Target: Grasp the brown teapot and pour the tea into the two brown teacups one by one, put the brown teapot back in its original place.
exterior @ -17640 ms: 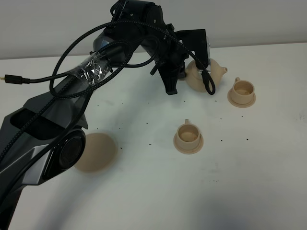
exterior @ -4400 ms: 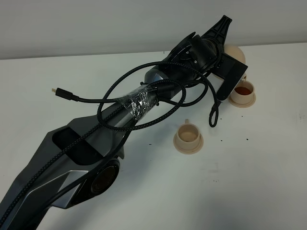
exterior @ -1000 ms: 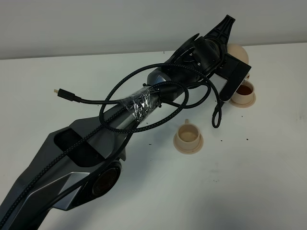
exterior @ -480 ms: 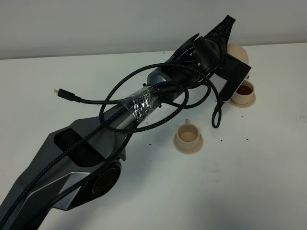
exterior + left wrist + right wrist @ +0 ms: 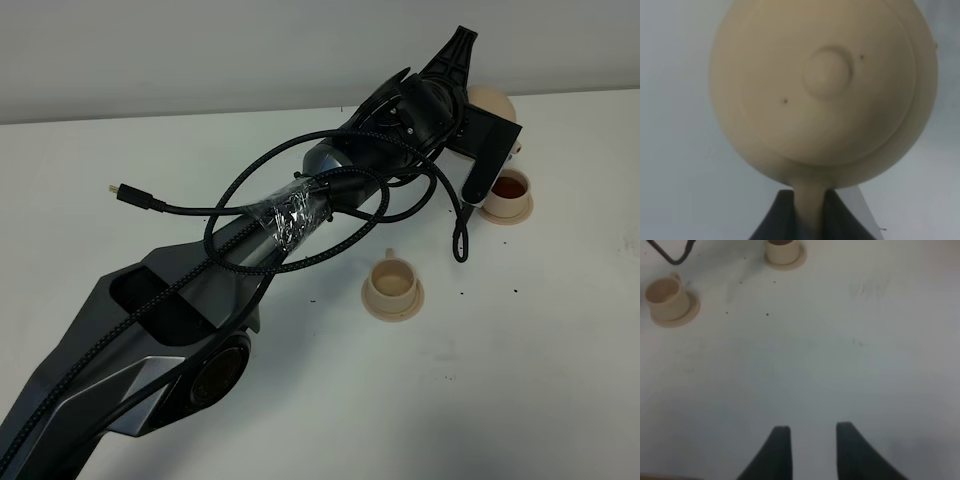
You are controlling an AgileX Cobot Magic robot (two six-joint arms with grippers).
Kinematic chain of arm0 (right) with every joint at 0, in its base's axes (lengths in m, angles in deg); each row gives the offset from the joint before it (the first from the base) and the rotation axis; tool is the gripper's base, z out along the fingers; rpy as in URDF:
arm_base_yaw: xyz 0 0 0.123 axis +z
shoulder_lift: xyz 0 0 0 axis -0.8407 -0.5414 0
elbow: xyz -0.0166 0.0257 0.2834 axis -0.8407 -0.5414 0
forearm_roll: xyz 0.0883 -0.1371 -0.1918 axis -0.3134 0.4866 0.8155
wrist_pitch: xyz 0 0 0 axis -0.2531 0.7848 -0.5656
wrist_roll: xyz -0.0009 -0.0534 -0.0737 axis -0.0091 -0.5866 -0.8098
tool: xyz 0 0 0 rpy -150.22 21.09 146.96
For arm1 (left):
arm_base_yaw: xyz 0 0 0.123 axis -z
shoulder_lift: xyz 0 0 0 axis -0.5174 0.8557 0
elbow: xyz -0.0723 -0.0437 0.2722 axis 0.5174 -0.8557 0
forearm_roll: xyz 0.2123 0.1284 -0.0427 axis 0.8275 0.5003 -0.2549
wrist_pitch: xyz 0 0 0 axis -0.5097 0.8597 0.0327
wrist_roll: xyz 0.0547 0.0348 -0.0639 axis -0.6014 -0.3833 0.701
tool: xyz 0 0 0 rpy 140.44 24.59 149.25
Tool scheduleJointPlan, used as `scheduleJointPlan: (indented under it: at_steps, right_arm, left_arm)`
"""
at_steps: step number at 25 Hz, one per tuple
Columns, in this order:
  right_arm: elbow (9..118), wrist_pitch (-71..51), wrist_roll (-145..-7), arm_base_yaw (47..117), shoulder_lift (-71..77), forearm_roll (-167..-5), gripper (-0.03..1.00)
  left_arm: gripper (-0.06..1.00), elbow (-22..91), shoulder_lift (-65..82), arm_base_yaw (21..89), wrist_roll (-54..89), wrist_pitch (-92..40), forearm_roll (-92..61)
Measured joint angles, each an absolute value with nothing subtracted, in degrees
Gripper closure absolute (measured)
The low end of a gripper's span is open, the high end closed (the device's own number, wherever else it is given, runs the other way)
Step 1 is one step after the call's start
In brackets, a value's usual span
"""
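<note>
Exterior high — far teacup [image 5: 507,208] holds tea [image 5: 510,186].

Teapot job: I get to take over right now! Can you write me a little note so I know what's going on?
Left tool: shut on the teapot handle, pot held up by the far cup.
Right tool: open, empty, over the table.
Done: far cup has tea in it.
Left to do: fill the near cup, which is empty, then set the teapot back on its saucer, not in view now.
</note>
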State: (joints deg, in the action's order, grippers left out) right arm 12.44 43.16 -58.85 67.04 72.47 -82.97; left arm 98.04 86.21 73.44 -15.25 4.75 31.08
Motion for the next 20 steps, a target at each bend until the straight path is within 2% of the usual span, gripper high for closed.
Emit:
scheduleJointPlan:
  at_steps: [10, 20]
  right_arm:
    - [12.4, 43.2, -58.8, 67.0, 72.5, -83.0, 0.73]
    - [12.4, 43.2, -58.8, 67.0, 72.5, -83.0, 0.73]
  left_arm:
    - [0.82, 98.0, 86.2, 72.3, -12.5, 4.6, 27.6]
    - [0.82, 98.0, 86.2, 71.8, -1.1, 6.3, 24.3]
